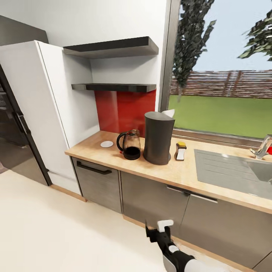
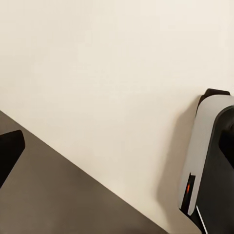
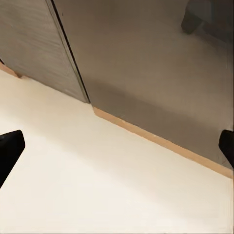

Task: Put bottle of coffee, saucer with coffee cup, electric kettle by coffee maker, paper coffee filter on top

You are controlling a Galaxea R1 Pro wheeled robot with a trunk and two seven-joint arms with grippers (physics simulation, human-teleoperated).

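Head view: the desk (image 1: 113, 154) runs across mid-frame. On it stand the coffee maker (image 1: 158, 137) at centre with a paper filter (image 1: 168, 112) on top, the kettle (image 1: 129, 144) touching its left side, and a small white disc, probably the saucer (image 1: 107, 144), further left. No cup is visible; both shelves (image 1: 113, 87) at upper centre look bare. The coffee bottle stands just right of the maker. The right gripper (image 1: 163, 227) hangs low at bottom centre, carrying nothing visible. Right wrist view: black fingertips (image 3: 9, 151) at opposite frame edges, so jaws wide apart, empty, over floor by the cabinets. Left wrist view: black fingertips at opposite frame edges, so jaws wide apart. Grouping appears deliberate, serving the station layout.
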